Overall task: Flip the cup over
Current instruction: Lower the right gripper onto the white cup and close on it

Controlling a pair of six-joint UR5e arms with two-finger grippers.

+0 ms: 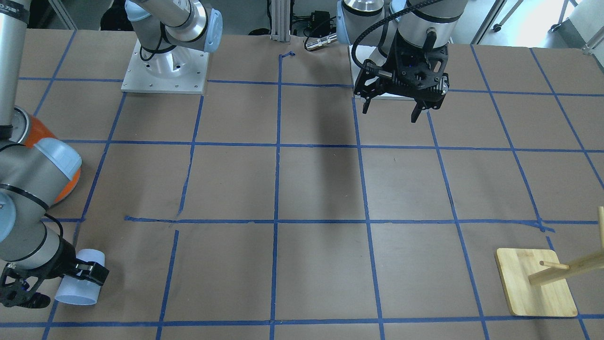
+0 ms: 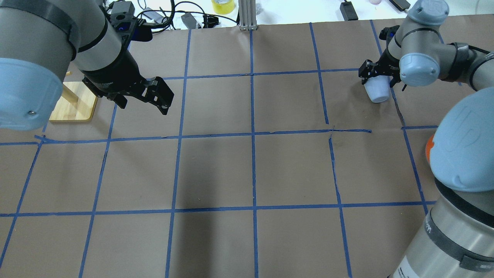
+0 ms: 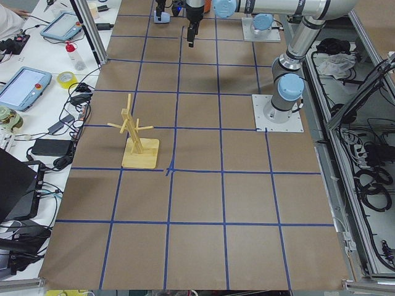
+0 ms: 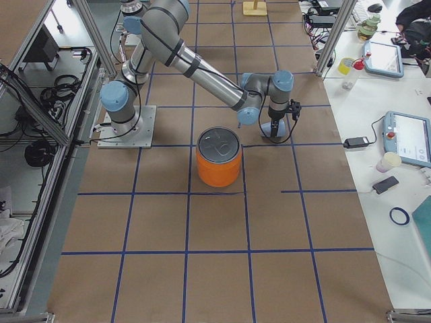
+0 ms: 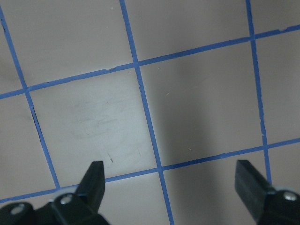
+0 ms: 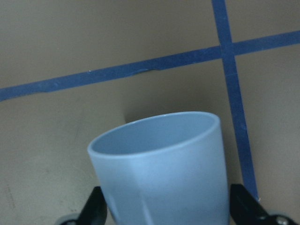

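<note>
The cup (image 1: 80,288) is a small pale bluish-white tumbler, between my right gripper's open fingers near the table's right end. In the overhead view the cup (image 2: 377,92) is turned on its side between that gripper's fingers, its wide mouth away from the robot. In the right wrist view the open fingers (image 6: 96,208) stand on both sides of the cup (image 6: 159,159), whose open rim faces the camera. I cannot tell whether it touches the paper. My left gripper (image 2: 143,106) is open and empty above the table, jaws wide in the left wrist view (image 5: 169,168).
A large orange can (image 4: 219,165) with a silver top stands close to the right arm, partly hidden behind its elbow (image 1: 63,191). A wooden peg stand (image 2: 75,102) on a square base sits near the left gripper. Blue tape lines grid the brown paper.
</note>
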